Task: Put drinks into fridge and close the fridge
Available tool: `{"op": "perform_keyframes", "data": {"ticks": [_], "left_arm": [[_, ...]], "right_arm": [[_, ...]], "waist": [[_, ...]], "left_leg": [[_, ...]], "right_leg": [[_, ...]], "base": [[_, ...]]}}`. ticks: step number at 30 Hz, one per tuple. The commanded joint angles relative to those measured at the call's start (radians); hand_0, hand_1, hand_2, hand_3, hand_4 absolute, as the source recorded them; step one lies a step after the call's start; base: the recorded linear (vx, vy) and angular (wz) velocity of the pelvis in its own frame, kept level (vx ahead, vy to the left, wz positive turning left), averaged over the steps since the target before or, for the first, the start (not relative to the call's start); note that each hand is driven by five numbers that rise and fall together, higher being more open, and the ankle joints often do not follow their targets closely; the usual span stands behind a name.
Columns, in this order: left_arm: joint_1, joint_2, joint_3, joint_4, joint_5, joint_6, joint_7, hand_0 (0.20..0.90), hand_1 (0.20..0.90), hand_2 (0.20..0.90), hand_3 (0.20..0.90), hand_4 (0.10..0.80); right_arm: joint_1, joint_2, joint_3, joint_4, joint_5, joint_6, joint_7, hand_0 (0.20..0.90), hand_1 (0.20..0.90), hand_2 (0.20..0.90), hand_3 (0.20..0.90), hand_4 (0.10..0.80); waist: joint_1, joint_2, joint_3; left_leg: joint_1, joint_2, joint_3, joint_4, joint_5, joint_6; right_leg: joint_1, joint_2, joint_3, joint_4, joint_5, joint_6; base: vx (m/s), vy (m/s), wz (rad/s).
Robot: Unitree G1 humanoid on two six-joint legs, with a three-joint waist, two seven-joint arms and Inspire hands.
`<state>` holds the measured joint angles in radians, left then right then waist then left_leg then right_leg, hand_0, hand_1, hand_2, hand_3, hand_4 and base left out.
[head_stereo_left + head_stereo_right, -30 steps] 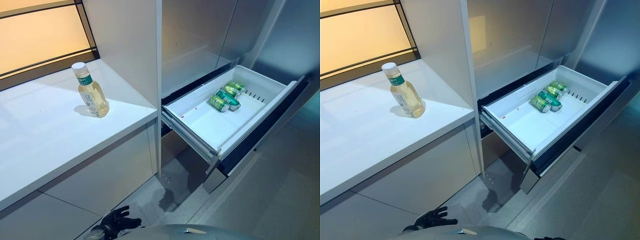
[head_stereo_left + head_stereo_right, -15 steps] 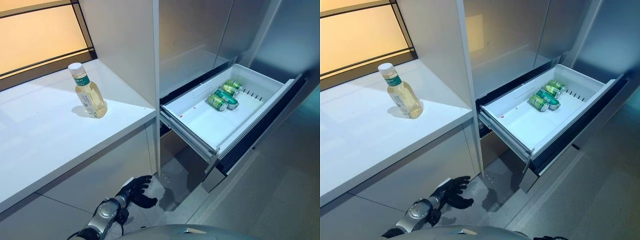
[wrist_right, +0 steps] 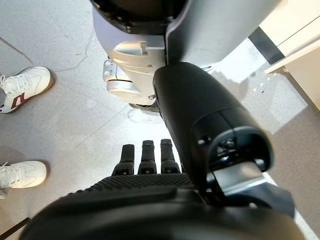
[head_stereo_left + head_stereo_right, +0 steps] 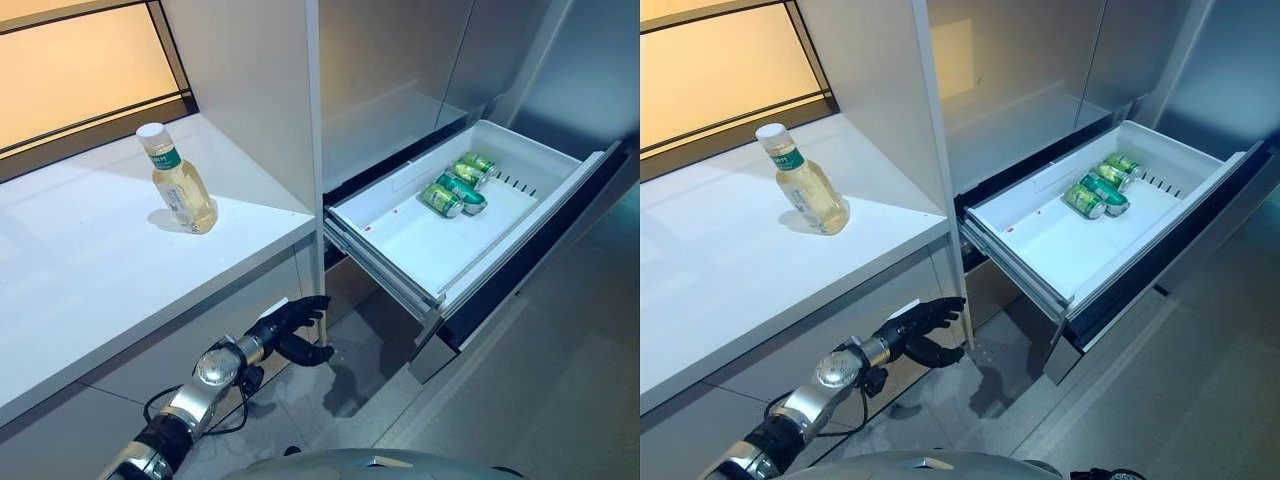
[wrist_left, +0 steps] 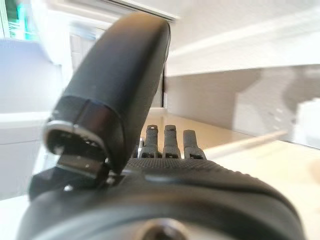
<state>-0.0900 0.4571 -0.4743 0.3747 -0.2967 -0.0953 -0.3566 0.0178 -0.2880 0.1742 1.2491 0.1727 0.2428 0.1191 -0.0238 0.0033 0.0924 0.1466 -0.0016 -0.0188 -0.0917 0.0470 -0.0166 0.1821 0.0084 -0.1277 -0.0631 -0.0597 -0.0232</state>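
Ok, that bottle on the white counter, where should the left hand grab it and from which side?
Grip the bottle round its wider lower body, coming from the front counter edge. It stands upright with a narrow capped neck. The left hand is below the counter, so it must rise first.

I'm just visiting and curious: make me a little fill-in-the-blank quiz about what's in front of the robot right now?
1. The bottle stands upright on the white ____.
2. The green cans lie in the fridge drawer, which is pulled ____.
3. The number of green cans in the drawer is ____.
4. The left hand, held below the counter's edge, holds ____.

Missing words: counter; open; three; nothing
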Motion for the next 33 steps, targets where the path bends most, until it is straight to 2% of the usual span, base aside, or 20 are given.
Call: {"op": "perform_keyframes", "data": {"ticks": [1, 5, 9, 13, 16, 22, 23, 24, 26, 27, 29, 30, 33], "left_arm": [[-0.167, -0.015, 0.01, -0.151, -0.167, -0.018, -0.068, 0.9, 0.9, 0.9, 0.9, 0.8], [-0.183, -0.016, 0.002, -0.274, -0.304, 0.023, -0.136, 0.9, 0.9, 0.9, 0.9, 0.8], [-0.191, -0.029, -0.005, -0.38, -0.397, 0.03, -0.195, 0.9, 0.9, 0.9, 0.9, 0.8], [-0.207, -0.033, -0.01, -0.478, -0.431, -0.019, -0.218, 0.9, 0.9, 0.9, 0.9, 0.8], [-0.216, -0.03, -0.012, -0.533, -0.436, -0.064, -0.188, 0.9, 0.9, 0.9, 0.9, 0.8], [-0.243, -0.019, 0.041, -0.621, -0.4, -0.146, -0.057, 0.9, 0.9, 0.9, 0.9, 0.8], [-0.232, -0.014, 0.05, -0.638, -0.335, -0.17, -0.019, 0.9, 0.9, 0.9, 0.9, 0.8], [-0.222, 0.002, 0.057, -0.636, -0.347, -0.19, -0.027, 0.9, 0.9, 0.9, 0.9, 0.8], [-0.144, 0.086, 0.175, -0.622, -0.458, -0.297, -0.167, 0.9, 0.9, 0.9, 0.9, 0.8], [-0.12, 0.112, 0.229, -0.621, -0.505, -0.31, -0.216, 0.9, 0.9, 0.9, 0.9, 0.8], [-0.091, 0.149, 0.327, -0.635, -0.587, -0.294, -0.291, 0.9, 0.9, 0.9, 0.9, 0.8], [-0.071, 0.165, 0.401, -0.663, -0.628, -0.269, -0.315, 0.9, 0.9, 0.9, 0.9, 0.8], [-0.05, 0.168, 0.505, -0.707, -0.641, -0.234, -0.338, 0.9, 0.9, 0.9, 0.9, 0.8]], "right_arm": [[-0.029, 0.002, 0.035, 0.033, -0.011, -0.008, 0.008, 0.9, 0.9, 0.9, 0.9, 0.8], [-0.031, 0.008, 0.042, 0.037, -0.005, -0.015, 0.001, 0.9, 0.9, 0.9, 0.9, 0.8], [-0.031, 0.014, 0.052, 0.037, -0.002, -0.02, -0.005, 0.9, 0.9, 0.9, 0.9, 0.8], [-0.03, 0.021, 0.063, 0.041, 0.008, -0.032, -0.012, 0.9, 0.9, 0.9, 0.9, 0.8], [-0.027, 0.026, 0.072, 0.042, 0.013, -0.04, -0.017, 0.9, 0.9, 0.9, 0.9, 0.8], [-0.01, 0.038, 0.072, 0.047, 0.014, -0.065, -0.025, 0.9, 0.9, 0.9, 0.9, 0.8], [-0.005, 0.042, 0.066, 0.047, 0.017, -0.075, -0.024, 0.9, 0.9, 0.9, 0.9, 0.8], [-0.005, 0.043, 0.061, 0.044, 0.015, -0.075, -0.025, 0.9, 0.9, 0.9, 0.9, 0.8], [0.013, 0.024, 0.05, -0.007, 0.03, -0.052, -0.027, 0.9, 0.9, 0.9, 0.9, 0.8], [0.028, 0.02, 0.039, -0.026, 0.031, -0.046, -0.031, 0.9, 0.9, 0.9, 0.9, 0.8], [0.048, 0.017, 0.022, -0.029, 0.034, -0.058, -0.032, 0.9, 0.9, 0.9, 0.9, 0.8], [0.059, 0.019, 0.014, -0.017, 0.041, -0.075, -0.032, 0.9, 0.9, 0.9, 0.9, 0.8], [0.072, 0.023, -0.007, -0.004, 0.041, -0.089, -0.028, 0.9, 0.9, 0.9, 0.9, 0.8]], "waist": [[0.019, 0.0, -0.008], [0.022, 0.002, -0.008], [0.022, 0.001, -0.007], [0.023, -0.001, -0.007], [0.024, -0.002, -0.007], [0.028, -0.006, -0.012], [0.035, -0.012, -0.018], [0.035, -0.011, -0.017], [0.047, -0.004, 0.002], [0.052, -0.002, 0.006], [0.063, 0.0, 0.008], [0.073, 0.0, 0.005], [0.088, -0.004, -0.004]], "left_leg": [[0.004, -0.047, -0.008, 0.008, -0.089, 0.051], [0.004, -0.048, -0.015, 0.007, -0.09, 0.053], [0.004, -0.049, -0.021, 0.006, -0.092, 0.054], [0.003, -0.051, -0.029, 0.005, -0.093, 0.056], [0.0, -0.051, -0.032, 0.004, -0.092, 0.056], [-0.004, -0.055, -0.043, 0.004, -0.094, 0.058], [-0.019, -0.056, -0.043, 0.004, -0.083, 0.056], [-0.02, -0.056, -0.045, 0.004, -0.083, 0.055], [-0.019, -0.055, -0.051, 0.004, -0.077, 0.05], [-0.012, -0.056, -0.054, 0.004, -0.084, 0.05], [-0.011, -0.058, -0.06, 0.004, -0.081, 0.05], [-0.012, -0.061, -0.067, 0.004, -0.082, 0.049], [-0.014, -0.063, -0.08, 0.004, -0.082, 0.047]], "right_leg": [[-0.057, -0.024, 0.037, 0.029, 0.053, 0.089], [-0.054, -0.024, 0.035, 0.025, 0.053, 0.088], [-0.052, -0.023, 0.036, 0.024, 0.052, 0.085], [-0.052, -0.022, 0.037, 0.021, 0.054, 0.083], [-0.053, -0.021, 0.04, 0.019, 0.054, 0.083], [-0.052, -0.02, 0.041, 0.012, 0.055, 0.081], [-0.065, -0.019, 0.039, 0.012, 0.062, 0.079], [-0.066, -0.02, 0.038, 0.013, 0.061, 0.079], [-0.06, -0.025, 0.023, 0.012, 0.062, 0.078], [-0.051, -0.027, 0.018, 0.01, 0.058, 0.079], [-0.048, -0.03, 0.012, 0.008, 0.059, 0.077], [-0.044, -0.031, 0.007, 0.006, 0.057, 0.076], [-0.04, -0.031, 0.001, 0.001, 0.055, 0.076]], "base": [[0.0, 0.0, 0.0], [-0.011, -0.002, 0.04], [-0.017, -0.009, 0.04], [-0.01, -0.007, 0.03], [0.0, 0.0, 0.0], [-0.01, -0.005, 0.0], [-0.061, -0.03, 0.02], [-0.084, -0.014, 0.02], [-0.043, 0.038, 0.02], [-0.034, 0.053, 0.01], [0.006, 0.032, 0.07], [0.036, 0.007, 0.13], [0.017, -0.013, 0.13]]}}
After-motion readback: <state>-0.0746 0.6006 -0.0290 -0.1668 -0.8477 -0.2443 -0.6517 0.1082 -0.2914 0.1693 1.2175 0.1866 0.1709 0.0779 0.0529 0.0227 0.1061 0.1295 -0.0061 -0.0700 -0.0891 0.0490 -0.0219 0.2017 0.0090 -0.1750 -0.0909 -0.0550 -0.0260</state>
